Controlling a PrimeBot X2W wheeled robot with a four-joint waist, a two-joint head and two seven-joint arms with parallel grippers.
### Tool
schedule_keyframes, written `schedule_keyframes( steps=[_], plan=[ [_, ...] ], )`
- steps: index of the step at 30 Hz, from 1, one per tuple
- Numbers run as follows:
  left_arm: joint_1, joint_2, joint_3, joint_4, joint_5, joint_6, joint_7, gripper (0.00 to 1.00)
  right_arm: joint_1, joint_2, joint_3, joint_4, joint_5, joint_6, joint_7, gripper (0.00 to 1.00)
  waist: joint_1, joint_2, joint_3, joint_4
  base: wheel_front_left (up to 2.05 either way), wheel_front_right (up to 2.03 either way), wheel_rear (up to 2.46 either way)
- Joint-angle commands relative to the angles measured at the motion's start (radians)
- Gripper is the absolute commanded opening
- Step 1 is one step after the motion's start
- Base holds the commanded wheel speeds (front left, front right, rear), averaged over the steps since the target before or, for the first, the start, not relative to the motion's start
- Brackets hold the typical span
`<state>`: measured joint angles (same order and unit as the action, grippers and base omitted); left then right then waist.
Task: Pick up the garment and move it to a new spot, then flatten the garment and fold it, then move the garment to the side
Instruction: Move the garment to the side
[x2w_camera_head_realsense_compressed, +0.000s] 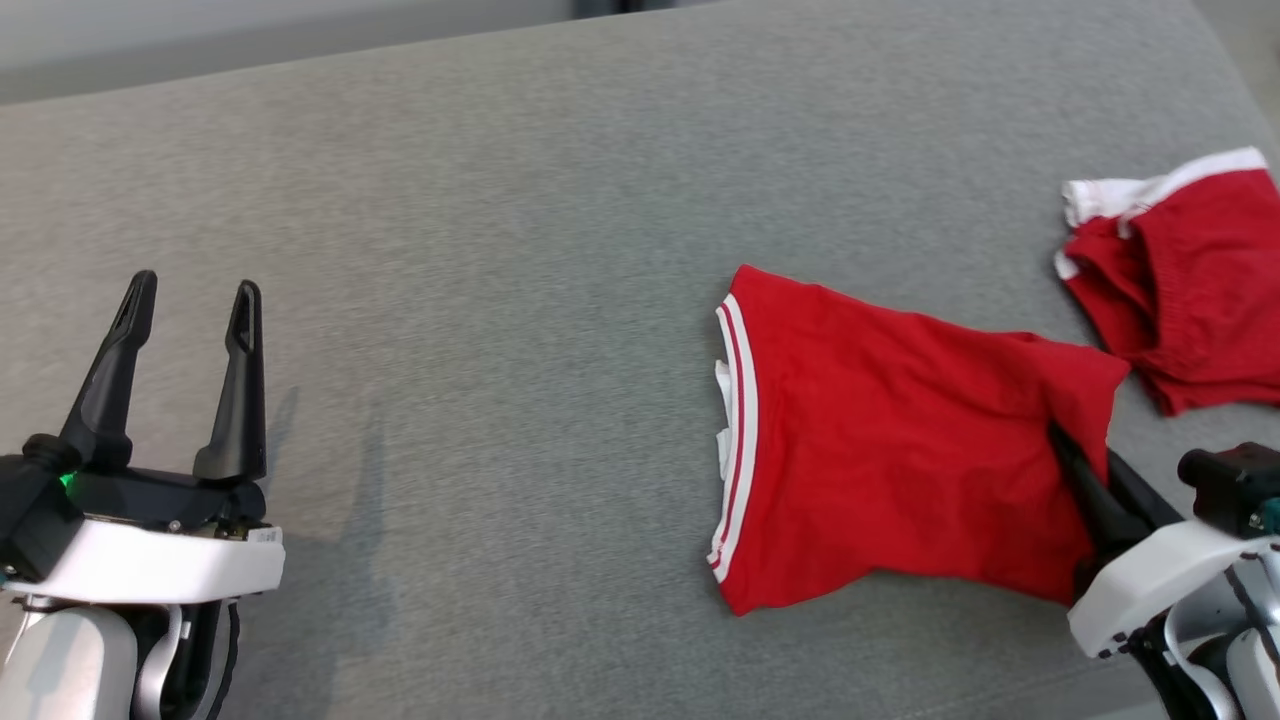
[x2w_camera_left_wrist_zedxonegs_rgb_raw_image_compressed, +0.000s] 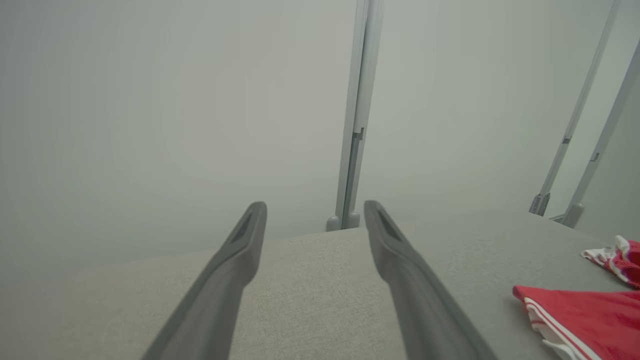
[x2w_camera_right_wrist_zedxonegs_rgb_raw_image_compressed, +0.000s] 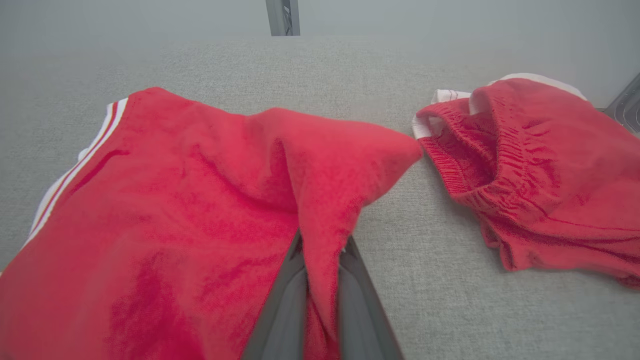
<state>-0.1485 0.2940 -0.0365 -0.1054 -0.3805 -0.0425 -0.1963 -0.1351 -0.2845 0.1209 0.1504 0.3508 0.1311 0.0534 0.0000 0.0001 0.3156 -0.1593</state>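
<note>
The garment (x2w_camera_head_realsense_compressed: 880, 450) is a red piece with white-striped trim, lying on the grey cloth surface (x2w_camera_head_realsense_compressed: 450, 300) right of centre. My right gripper (x2w_camera_head_realsense_compressed: 1078, 455) is shut on a raised fold at its right edge. In the right wrist view the red cloth (x2w_camera_right_wrist_zedxonegs_rgb_raw_image_compressed: 175, 200) is pinched between the two fingers of that gripper (x2w_camera_right_wrist_zedxonegs_rgb_raw_image_compressed: 322, 250), and a peak of fabric stands up above them. My left gripper (x2w_camera_head_realsense_compressed: 192, 300) hovers open at the lower left, well away from the garment, with nothing between its fingers. In the left wrist view the open left gripper (x2w_camera_left_wrist_zedxonegs_rgb_raw_image_compressed: 315, 220) faces a pale wall, with the garment (x2w_camera_left_wrist_zedxonegs_rgb_raw_image_compressed: 590, 315) at the lower right.
A second red garment (x2w_camera_head_realsense_compressed: 1190, 290) with white trim lies crumpled at the far right, close to the held one; it also shows as a bunched heap (x2w_camera_right_wrist_zedxonegs_rgb_raw_image_compressed: 545, 165). Metal posts (x2w_camera_left_wrist_zedxonegs_rgb_raw_image_compressed: 357, 125) stand behind the surface's far edge.
</note>
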Motion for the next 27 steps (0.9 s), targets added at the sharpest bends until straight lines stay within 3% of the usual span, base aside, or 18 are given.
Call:
schedule_keyframes(
  steps=[1, 9, 15, 24, 25, 26, 27],
  plan=[
    [-0.013, 0.008, 0.002, -0.006, 0.003, 0.001, 0.003, 1.00, -0.012, -0.004, -0.006, -0.004, -0.008, 0.000, -0.005, 0.00, 0.0000, -0.0001, 0.021, -0.059, 0.00, 0.00, 0.00],
    [-0.032, 0.050, 0.018, -0.059, 0.009, 0.008, 0.045, 1.00, -0.200, -0.038, 0.016, 0.043, -0.001, -0.001, -0.029, 0.00, 0.0000, -0.0001, 0.088, -0.157, 0.00, 0.00, 0.00],
    [-0.050, 0.087, 0.033, -0.096, 0.013, 0.012, 0.073, 1.00, -0.424, -0.134, 0.040, 0.143, 0.016, -0.001, -0.060, 0.00, 0.0000, -0.0001, 0.147, -0.204, 0.00, 0.00, 0.00],
    [-0.098, 0.111, 0.016, -0.132, 0.014, 0.001, 0.108, 1.00, -0.627, -0.227, -0.012, 0.417, 0.003, -0.001, -0.146, 0.00, 0.0000, -0.0001, 0.214, -0.191, 0.00, 0.00, 0.00],
    [-0.100, 0.111, 0.014, -0.130, 0.014, 0.001, 0.109, 1.00, -0.639, -0.233, -0.016, 0.444, -0.014, -0.001, -0.163, 0.11, 0.0000, -0.0001, 0.217, -0.189, 0.00, 0.00, 0.00],
    [-0.103, 0.111, 0.012, -0.128, 0.012, 0.000, 0.109, 1.00, -0.651, -0.230, -0.023, 0.470, -0.023, -0.001, -0.186, 0.42, 0.0000, -0.0001, 0.220, -0.186, 0.00, 0.00, 0.00],
    [-0.104, 0.111, 0.012, -0.126, 0.011, 0.000, 0.108, 1.00, -0.663, -0.228, -0.032, 0.494, -0.037, -0.001, -0.213, 1.00, 0.0000, -0.0001, 0.222, -0.183, 0.00, 0.00, 0.00]
  ],
)
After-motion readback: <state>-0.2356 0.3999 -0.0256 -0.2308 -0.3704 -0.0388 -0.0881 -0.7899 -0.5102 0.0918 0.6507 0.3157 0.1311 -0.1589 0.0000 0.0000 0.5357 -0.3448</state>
